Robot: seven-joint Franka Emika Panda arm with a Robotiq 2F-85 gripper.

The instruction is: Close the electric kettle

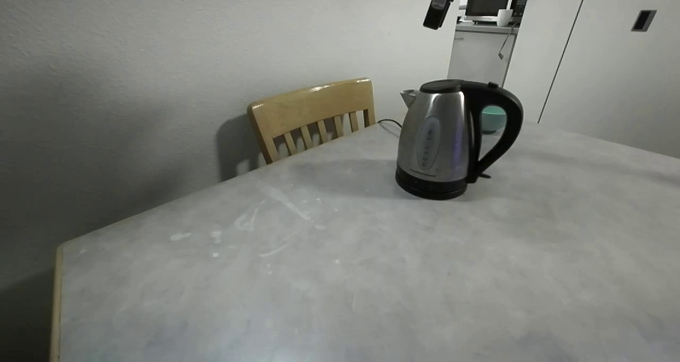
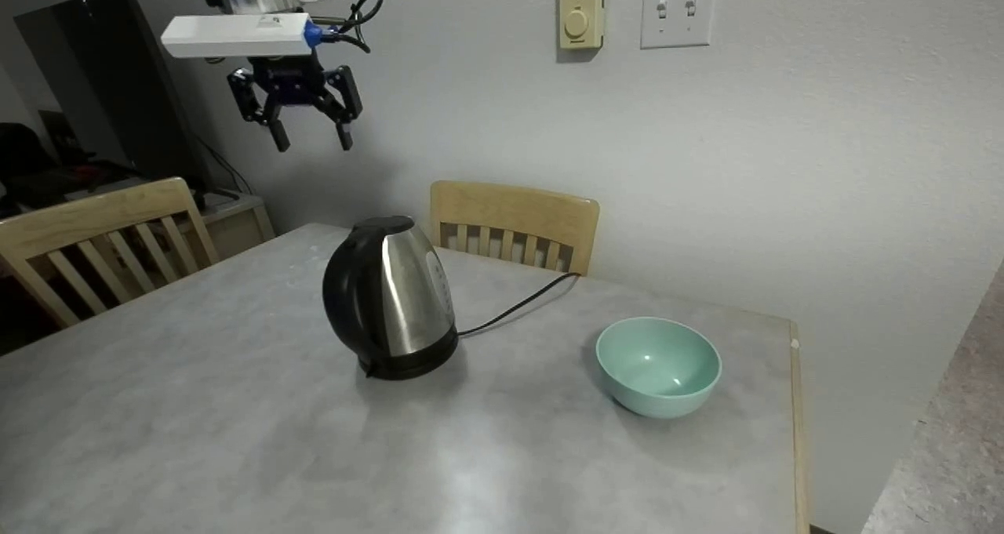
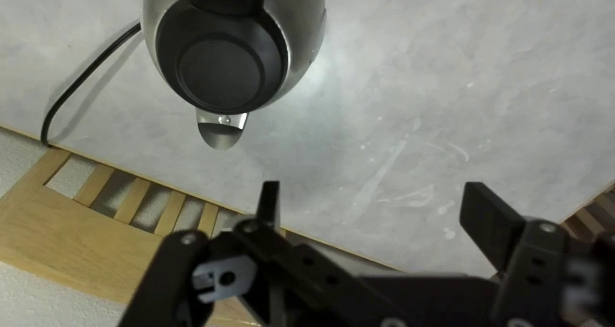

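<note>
Pincer (image 3: 372, 192) spread and empty, I hang well apart from the kettle (image 1: 438, 139), which stands upright on the worktop (image 1: 319, 287). Its lid (image 3: 221, 72) lies flat, and I judge the closing done, with only retreat left. Brushed steel gleams over a black base (image 1: 431, 187), a black handle (image 1: 514, 115) looping off one side

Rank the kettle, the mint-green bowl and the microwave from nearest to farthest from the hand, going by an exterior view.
1. Electric kettle: on the table, lower than the hand.
2. Mint-green bowl: also on the table, seen through the kettle's handle.
3. Microwave: in the background, upper right, on a counter.
</note>
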